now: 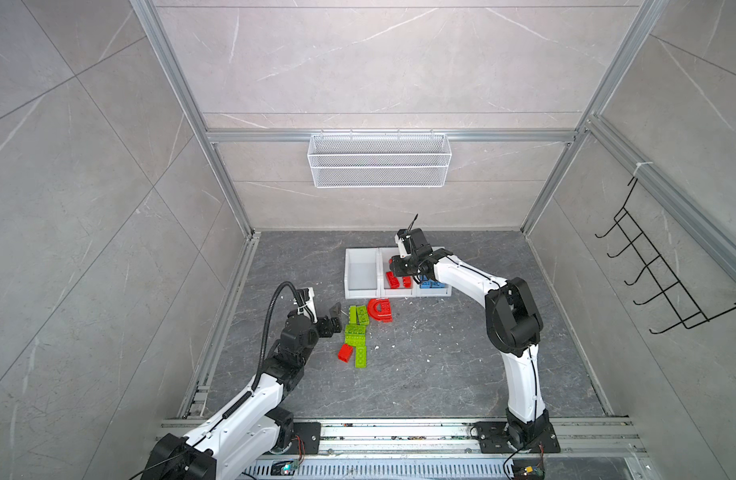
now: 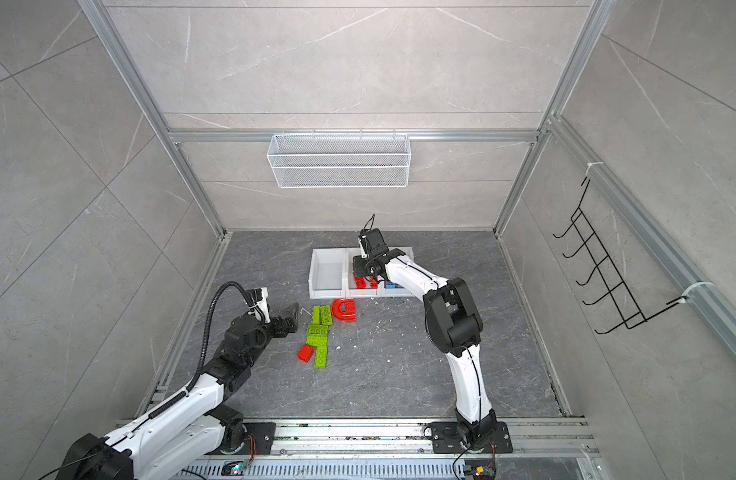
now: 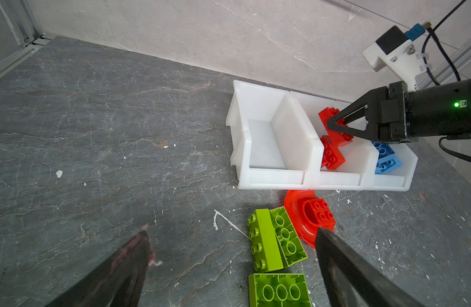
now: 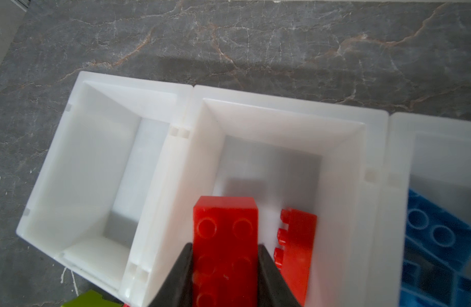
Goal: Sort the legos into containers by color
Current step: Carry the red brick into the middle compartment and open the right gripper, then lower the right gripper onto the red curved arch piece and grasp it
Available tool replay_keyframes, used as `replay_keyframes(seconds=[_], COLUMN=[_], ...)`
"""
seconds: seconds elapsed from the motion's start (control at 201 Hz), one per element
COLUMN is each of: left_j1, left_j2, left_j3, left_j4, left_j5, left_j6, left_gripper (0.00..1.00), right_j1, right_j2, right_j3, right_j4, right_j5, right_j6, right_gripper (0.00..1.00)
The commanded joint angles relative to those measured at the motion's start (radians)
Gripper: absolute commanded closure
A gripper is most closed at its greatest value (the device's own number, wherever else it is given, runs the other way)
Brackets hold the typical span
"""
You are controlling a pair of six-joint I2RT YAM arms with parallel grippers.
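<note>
The right claw [image 4: 225,245] is shut tight on a red brick [image 4: 225,220] and holds it over the middle bin [image 4: 282,105]. More red bricks [image 3: 331,156] lie in that bin. Blue bricks [image 3: 387,159] lie in the right bin [image 3: 388,183]. The left claw [image 3: 231,232] is wide open over the table [image 1: 441,353], just beside the green bricks [image 1: 355,330]. A red arch [image 1: 378,311] lies just in front of the middle bin. One small red brick [image 1: 345,353] sits next to the green bricks.
</note>
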Motion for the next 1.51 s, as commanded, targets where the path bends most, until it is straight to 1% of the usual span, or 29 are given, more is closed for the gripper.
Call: replay_keyframes(seconds=[0.0,0.274,0.334,0.443,0.493,0.657,0.767,0.891,1.011,1.095,1.185,1.394,1.509], left_j1=[0.002,0.002,0.002,0.002,0.002,0.002,0.002,0.002,0.002,0.003,0.003,0.002,0.002], left_j2=[0.004,0.001,0.003,0.005,0.009,0.012,0.012,0.010,0.008,0.011,0.016,0.029,0.033], left_j3=[0.002,0.002,0.002,0.002,0.003,0.002,0.003,0.003,0.002,0.001,0.002,0.003,0.007], left_j4=[0.027,0.026,0.026,0.027,0.027,0.031,0.030,0.030,0.030,0.032,0.031,0.036,0.033], left_j5=[-0.019,-0.022,-0.023,-0.022,-0.023,-0.022,-0.024,-0.023,-0.024,-0.026,-0.028,-0.029,-0.023], left_j6=[0.000,-0.001,-0.001,-0.001,-0.001,-0.003,-0.001,-0.002,-0.002,-0.002,-0.001,0.000,0.000], left_gripper=[0.01,0.01,0.01,0.01,0.01,0.01,0.01,0.01,0.01,0.01,0.01,0.01,0.01], right_j1=[-0.001,-0.001,0.000,0.000,0.002,0.021,0.062,0.126,0.174,0.191,0.197,0.201,0.203], right_j2=[0.035,0.086,0.088,0.060,0.033,-0.099,-0.200,-0.306,-0.349,-0.342,-0.312,-0.195,-0.161], right_j3=[0.044,0.094,0.104,0.096,0.080,-0.035,-0.147,-0.320,-0.441,-0.489,-0.500,-0.411,-0.394], right_j4=[-0.045,-0.080,-0.088,-0.094,-0.091,-0.060,-0.046,0.017,0.091,0.138,0.172,0.149,0.150], right_j5=[0.015,0.019,0.015,0.009,0.002,-0.003,0.004,0.045,0.078,0.081,0.073,0.062,0.064], right_j6=[-0.007,-0.017,-0.019,-0.024,-0.023,-0.024,-0.023,0.013,0.072,0.108,0.131,0.113,0.111], right_gripper=[0.71,0.65,0.60,0.47,0.45,0.43,0.43,0.42,0.41,0.41,0.40,0.40,0.39])
